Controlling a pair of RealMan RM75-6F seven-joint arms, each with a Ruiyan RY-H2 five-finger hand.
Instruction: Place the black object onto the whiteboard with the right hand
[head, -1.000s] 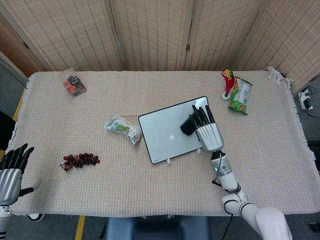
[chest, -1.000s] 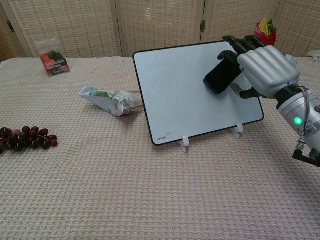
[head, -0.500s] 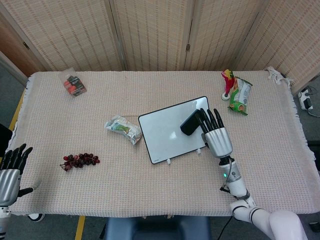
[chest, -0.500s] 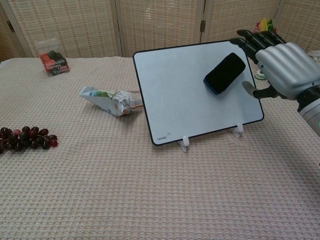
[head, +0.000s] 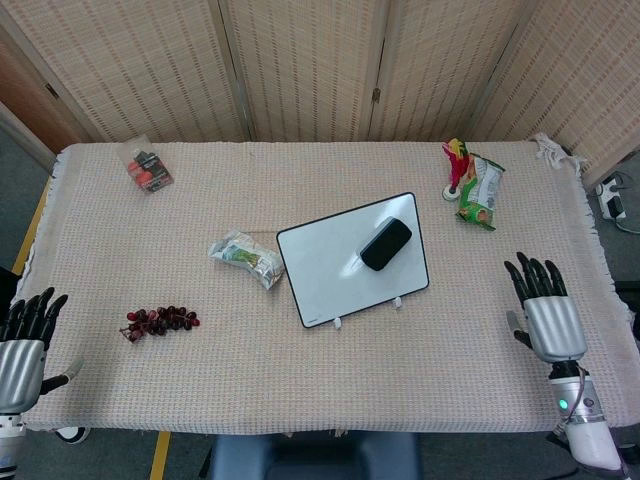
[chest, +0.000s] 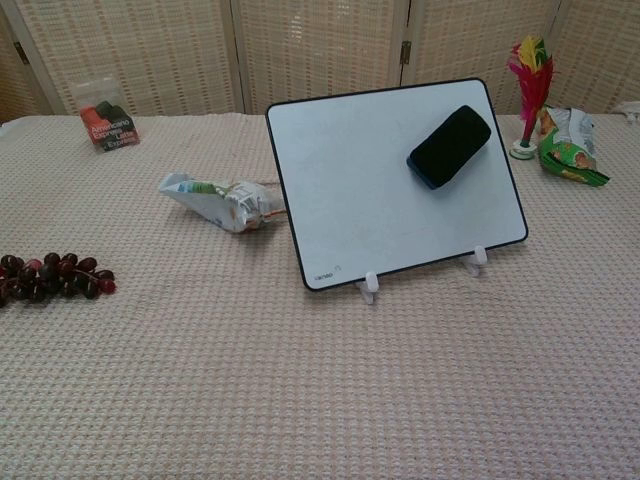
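1. Head view shows the black object (head: 386, 244) lying on the upper right part of the whiteboard (head: 330, 275), which stands tilted on small white feet on the tabletop (head: 300, 380).
2. The right hand (head: 544, 318) hangs near the tabletop's right edge, well apart from the board, fingers spread and holding nothing.
3. The left hand (head: 22, 347) sits at the near left corner, fingers apart, also released.
4. Grapes (head: 160, 321) and a crumpled packet (head: 246, 257) lie left of the board.
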